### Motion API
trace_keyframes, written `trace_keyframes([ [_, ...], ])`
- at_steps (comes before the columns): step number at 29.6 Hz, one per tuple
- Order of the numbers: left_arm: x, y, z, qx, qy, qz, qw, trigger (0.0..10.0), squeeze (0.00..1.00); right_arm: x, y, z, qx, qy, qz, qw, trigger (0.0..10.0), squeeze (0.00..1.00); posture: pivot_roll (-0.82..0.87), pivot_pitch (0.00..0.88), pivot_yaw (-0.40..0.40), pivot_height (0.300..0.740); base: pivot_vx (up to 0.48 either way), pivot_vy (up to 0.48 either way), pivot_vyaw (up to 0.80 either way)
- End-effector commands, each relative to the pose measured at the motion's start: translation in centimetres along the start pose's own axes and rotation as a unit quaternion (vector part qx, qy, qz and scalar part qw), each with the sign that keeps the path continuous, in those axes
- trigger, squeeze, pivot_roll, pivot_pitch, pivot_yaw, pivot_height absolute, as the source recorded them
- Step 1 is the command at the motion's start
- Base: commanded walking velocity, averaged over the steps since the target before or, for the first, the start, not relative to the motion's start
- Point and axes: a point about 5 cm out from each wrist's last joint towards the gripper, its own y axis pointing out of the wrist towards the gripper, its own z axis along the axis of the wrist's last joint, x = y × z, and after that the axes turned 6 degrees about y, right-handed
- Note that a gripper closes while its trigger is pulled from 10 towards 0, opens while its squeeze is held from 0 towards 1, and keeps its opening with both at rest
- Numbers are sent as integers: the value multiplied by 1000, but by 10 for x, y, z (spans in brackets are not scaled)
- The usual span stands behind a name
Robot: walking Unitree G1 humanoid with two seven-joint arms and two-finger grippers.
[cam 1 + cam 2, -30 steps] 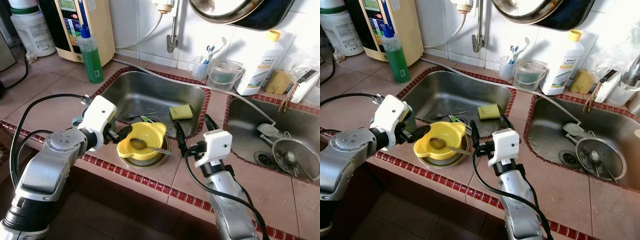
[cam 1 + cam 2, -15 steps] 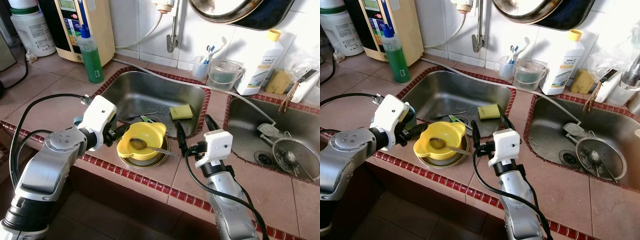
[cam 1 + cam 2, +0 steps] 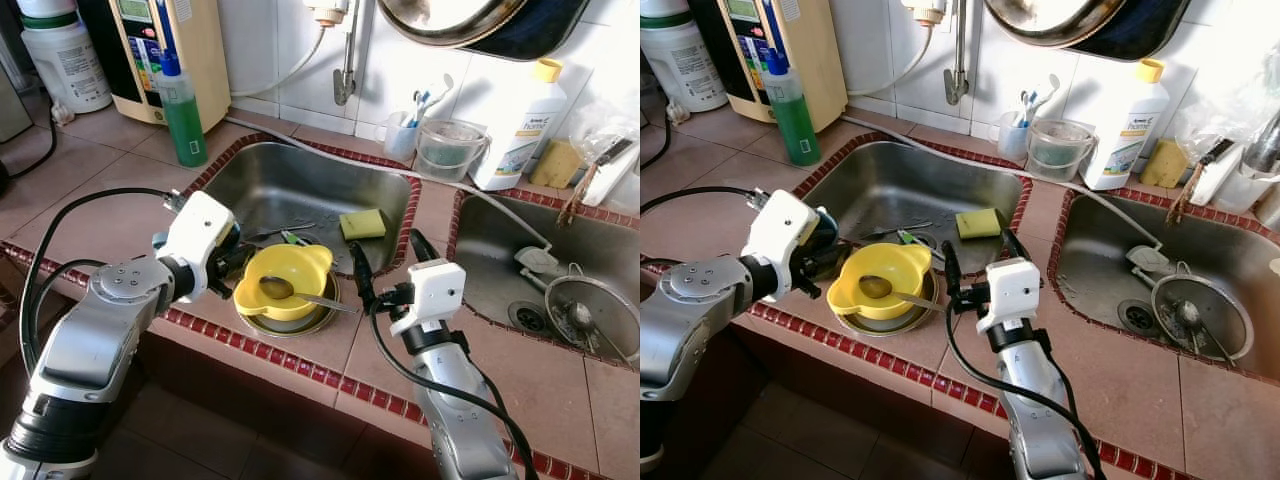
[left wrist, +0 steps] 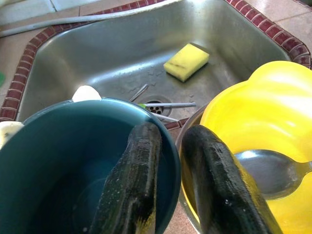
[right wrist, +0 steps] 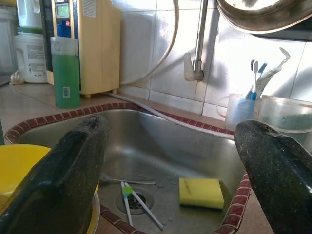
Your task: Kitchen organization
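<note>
Since a second ago your left gripper (image 4: 168,161) has stayed by the yellow bowl's (image 3: 287,281) left rim and only closed its fingers at the teal cup (image 4: 63,161) beside it; the bowl, the spoon (image 3: 290,292) in it and your right gripper (image 3: 385,262) have not shifted.

Teal cup stands on the tiled table (image 3: 95,190) at the near-left corner of the left sink (image 3: 300,190), just left of the yellow bowl, touching or almost touching it; in the left wrist view the fingers straddle the cup's right wall, one finger (image 4: 134,180) inside the cup, the other outside in the narrow space between cup and bowl; fingers drawn nearly together over that wall; whether they press it tight, you cannot tell for certain.

Yellow bowl rests in a metal dish (image 3: 310,318) on the sink's near edge, spoon handle pointing right.

Right gripper hovers just right of the bowl over the sink's near-right rim; fingers spread wide, holding nothing.

In the sink basin: yellow sponge (image 3: 361,224) at far right; utensils (image 5: 139,197) by the drain.
</note>
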Motion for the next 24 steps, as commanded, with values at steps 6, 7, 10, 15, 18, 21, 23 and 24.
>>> trace_keyframes([
  [6, 0, -2, 4, 4, 10, -3, 1000, 0, 0, -1, 1, 4, 7, 2, 1, 1000, 10000, 0, -170, 47, 11, 740, 0, 0, 0],
  [7, 0, -2, 4, 4, 10, -3, 1000, 0, 0, -1, 1, 4, 7, 2, 1, 1000, 10000, 0, -170, 47, 11, 740, 0, 0, 0],
  [10, 0, -2, 4, 5, 9, -2, 1000, 0, 0, -1, 2, 5, 7, 2, -1, 1000, 10000, 0, -172, 53, 11, 740, 0, 0, 0],
  [15, -1, -2, 4, 5, 8, 0, 1000, 0, 0, 0, 1, 5, 7, 2, -2, 1000, 10000, 0, -174, 57, 12, 740, 0, 0, 0],
  [18, -1, -2, 4, 6, 8, 1, 1000, 0, 0, 1, 1, 5, 7, 2, -3, 1000, 10000, 0, -174, 58, 12, 740, 0, 0, 0],
  [21, -1, -2, 4, 6, 8, 2, 1000, 0, 0, 1, 1, 5, 7, 2, -4, 1000, 10000, 0, -174, 58, 12, 740, 0, 0, 0],
  [23, -6, -2, 8, 16, 5, 20, 1000, 0, 0, 1, 1, 5, 8, 2, -4, 1000, 10000, 0, -175, 58, 11, 740, 0, 0, 0],
  [24, -7, -1, 9, 19, 4, 27, 999, 0, 0, 1, 1, 5, 8, 2, -4, 1000, 10000, 0, -174, 58, 9, 740, 0, 0, 0],
])
